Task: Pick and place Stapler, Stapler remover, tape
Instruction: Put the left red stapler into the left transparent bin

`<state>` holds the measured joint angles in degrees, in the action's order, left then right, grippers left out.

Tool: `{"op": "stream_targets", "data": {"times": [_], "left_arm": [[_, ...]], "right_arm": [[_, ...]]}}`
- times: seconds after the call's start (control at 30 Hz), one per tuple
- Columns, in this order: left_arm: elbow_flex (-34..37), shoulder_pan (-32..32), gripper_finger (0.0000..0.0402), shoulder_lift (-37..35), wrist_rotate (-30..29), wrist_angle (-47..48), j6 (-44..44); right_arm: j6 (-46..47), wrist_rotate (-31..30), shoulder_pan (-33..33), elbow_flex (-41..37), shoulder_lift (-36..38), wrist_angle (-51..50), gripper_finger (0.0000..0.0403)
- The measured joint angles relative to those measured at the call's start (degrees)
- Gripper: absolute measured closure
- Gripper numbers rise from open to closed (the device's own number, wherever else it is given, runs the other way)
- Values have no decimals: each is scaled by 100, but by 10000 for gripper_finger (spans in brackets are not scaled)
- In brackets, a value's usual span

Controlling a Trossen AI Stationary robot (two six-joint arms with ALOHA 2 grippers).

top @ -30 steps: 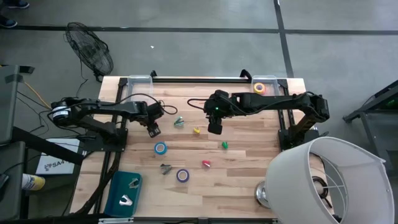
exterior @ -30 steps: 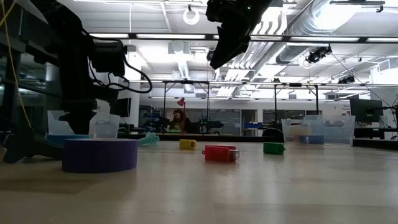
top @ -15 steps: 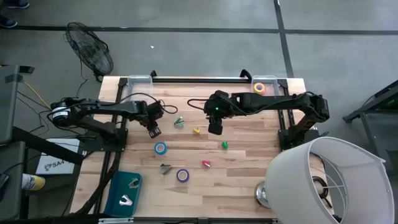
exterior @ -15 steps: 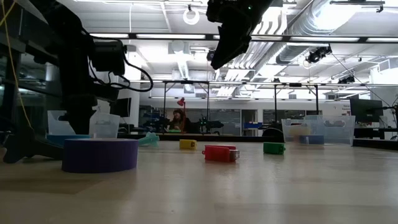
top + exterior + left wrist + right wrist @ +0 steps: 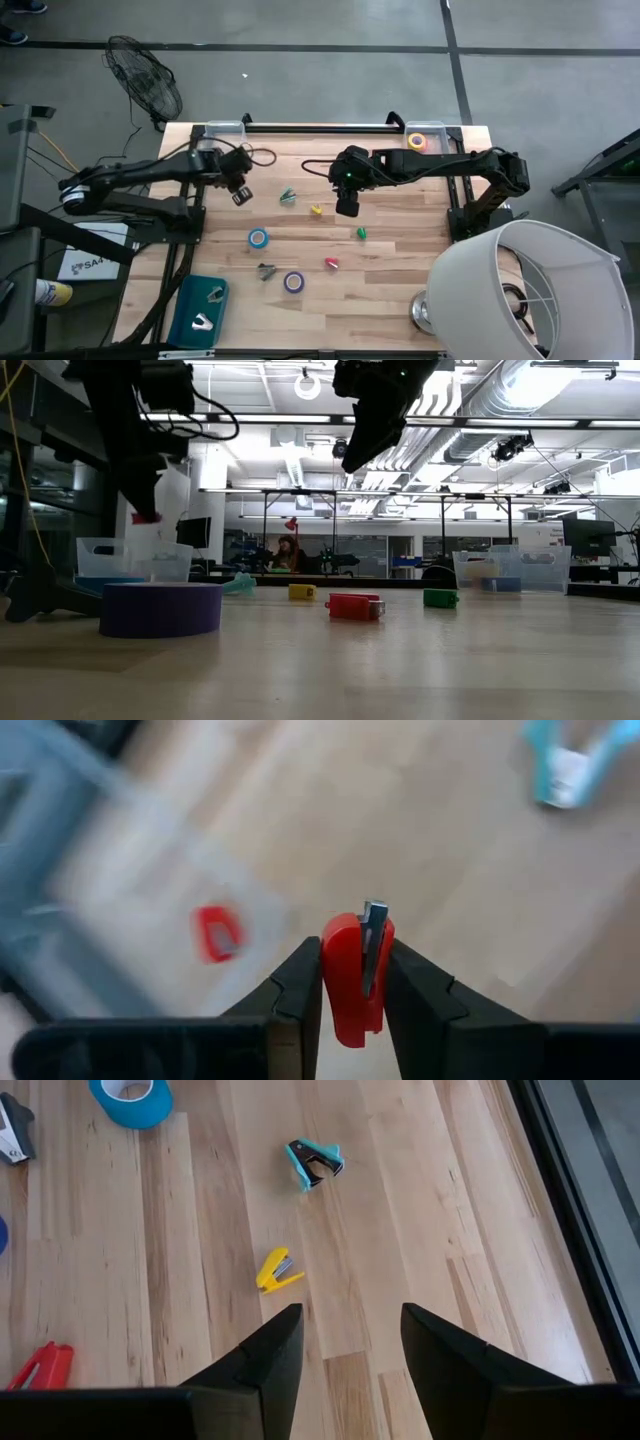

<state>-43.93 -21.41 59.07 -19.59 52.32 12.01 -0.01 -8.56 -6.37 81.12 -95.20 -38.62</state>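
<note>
My left gripper point(image 5: 240, 194) is shut on a small red stapler point(image 5: 355, 975) and hangs above the table near the clear bin point(image 5: 216, 133) at the far left corner. A second red stapler point(image 5: 217, 933) lies in that bin. My right gripper point(image 5: 346, 207) is open and empty, high above the table's middle, over a yellow stapler point(image 5: 276, 1270) and a teal staple remover point(image 5: 313, 1162). Blue tape point(image 5: 258, 238) and purple tape point(image 5: 293, 282) lie flat on the wood. A green stapler point(image 5: 361, 233) and a pink-red stapler point(image 5: 331, 263) lie near them. My left gripper pinches the red stapler by its two flat sides point(image 5: 340, 960), one finger on each. The fingers come from above, pointing down. The stapler is lifted clear of the table, and its end point(image 5: 146, 517) shows below the fingertips.
A teal tray point(image 5: 186, 322) at the near left holds staple removers. A dark staple remover point(image 5: 266, 270) lies by the purple tape. A clear bin point(image 5: 428, 131) at the far right holds an orange tape roll point(image 5: 417, 141). A large white lampshade point(image 5: 525, 290) overhangs the near right corner.
My left gripper has risen and moved toward the table's far left corner, toward the clear bin, carrying the red stapler with it. My right arm has kept still.
</note>
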Motion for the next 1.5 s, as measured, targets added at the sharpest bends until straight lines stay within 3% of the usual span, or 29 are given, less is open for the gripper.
{"op": "stream_targets", "data": {"times": [0.17,0.57,0.8,1.07,1.33,1.5], "left_arm": [[-145,-227,323,-106,-499,335,421],[-132,-2230,323,235,39,109,26],[-128,-2984,319,801,83,-434,-141],[-128,-3375,317,1350,117,-615,-304],[-128,-3373,315,1497,196,-600,-301],[-128,-3373,278,1497,233,-562,-413]], "right_arm": [[0,-1,0,0,0,8,242],[-26,-4,0,0,0,153,242],[-25,-4,0,0,0,165,242],[-4,-58,0,0,0,161,242],[-33,-70,0,0,0,69,242],[-64,-68,0,0,0,47,242]]}}
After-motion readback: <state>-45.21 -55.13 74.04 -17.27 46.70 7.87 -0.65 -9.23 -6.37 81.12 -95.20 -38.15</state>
